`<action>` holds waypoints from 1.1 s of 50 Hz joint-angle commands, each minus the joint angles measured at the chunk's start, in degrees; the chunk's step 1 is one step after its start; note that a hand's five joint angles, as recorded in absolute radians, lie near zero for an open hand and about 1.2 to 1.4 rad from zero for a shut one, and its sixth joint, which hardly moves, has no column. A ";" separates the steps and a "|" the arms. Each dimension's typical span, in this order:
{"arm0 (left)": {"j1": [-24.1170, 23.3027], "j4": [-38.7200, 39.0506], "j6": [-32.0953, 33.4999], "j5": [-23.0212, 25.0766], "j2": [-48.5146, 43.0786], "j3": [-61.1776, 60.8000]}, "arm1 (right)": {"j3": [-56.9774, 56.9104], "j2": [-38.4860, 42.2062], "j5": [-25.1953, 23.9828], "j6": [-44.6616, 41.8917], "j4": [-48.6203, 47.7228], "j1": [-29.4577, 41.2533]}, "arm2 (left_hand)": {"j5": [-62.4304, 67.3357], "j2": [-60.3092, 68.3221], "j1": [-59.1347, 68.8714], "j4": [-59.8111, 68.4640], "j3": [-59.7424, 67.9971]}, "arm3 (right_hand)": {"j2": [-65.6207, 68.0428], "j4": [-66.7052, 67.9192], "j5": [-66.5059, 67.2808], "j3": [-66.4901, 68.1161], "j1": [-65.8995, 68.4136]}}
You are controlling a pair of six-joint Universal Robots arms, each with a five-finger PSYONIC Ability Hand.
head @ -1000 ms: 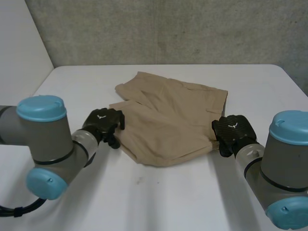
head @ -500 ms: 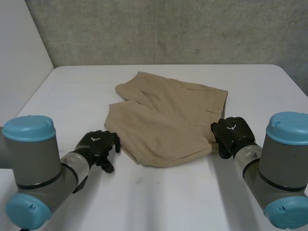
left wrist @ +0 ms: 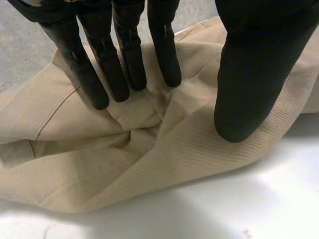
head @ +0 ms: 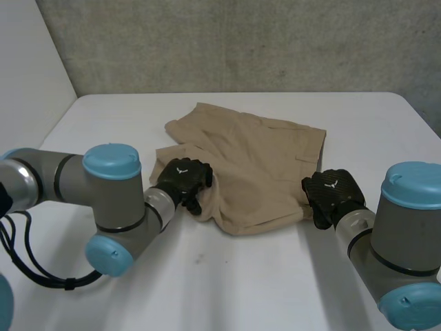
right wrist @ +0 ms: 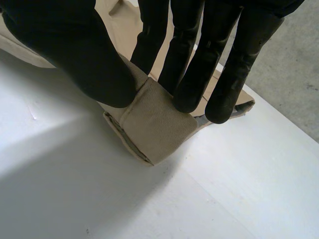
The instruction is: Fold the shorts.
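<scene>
The tan shorts (head: 256, 157) lie flat on the white table (head: 241, 283), waistband toward my right hand. My left hand (head: 182, 178) rests on the near edge of a leg, where the cloth is bunched. In the left wrist view its straight fingers (left wrist: 124, 55) and thumb (left wrist: 254, 74) press down on the shorts (left wrist: 149, 154), with a ridge of cloth between them. My right hand (head: 334, 192) is at the near waistband corner. In the right wrist view its thumb (right wrist: 75, 50) and fingers pinch that folded corner (right wrist: 157, 124).
A grey wall (head: 241, 41) stands behind the table's far edge. Bare tabletop lies in front of the shorts and to both sides. My two arms reach in from the near corners.
My left hand has swung from the bare table onto the shorts' near leg edge and pushed that edge inward, bunching it. The right hand has kept its hold in place.
</scene>
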 commanded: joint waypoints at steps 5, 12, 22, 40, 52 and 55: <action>0.14 0.06 5.19 0.04 -4.13 3.90 | -0.08 0.42 0.00 -0.88 -0.05 0.06 | 7.25 6.89 6.01 7.02 6.81 | 12.55 11.72 12.93 11.29 24.76; 0.14 0.24 6.33 -0.05 -6.33 6.09 | -0.08 0.51 0.00 -0.88 -0.05 0.15 | 15.47 15.11 14.23 15.24 15.03 | 12.55 11.72 12.93 11.29 24.76; 0.76 -0.55 8.35 -3.11 1.20 2.60 | -0.26 0.42 0.00 -0.88 0.04 0.06 | 45.58 45.22 44.34 45.35 45.14 | 12.55 11.72 12.93 11.29 24.76; 5.59 -0.47 8.79 -4.62 24.96 -29.40 | -0.17 -0.63 0.44 -4.48 1.79 0.59 | 39.04 38.69 37.80 38.81 38.61 | 12.55 11.72 12.93 11.29 24.76; 9.11 -0.82 8.62 -4.79 28.48 -38.03 | 0.27 -2.48 0.27 -6.76 9.79 0.94 | 30.80 30.44 29.56 30.57 30.36 | 12.55 11.72 12.93 11.29 24.76; 9.37 -0.82 8.62 -4.79 28.74 -38.11 | 0.62 -2.48 0.27 -6.68 9.79 0.94 | 9.16 8.81 7.92 8.93 8.73 | 12.55 11.72 12.93 11.29 24.76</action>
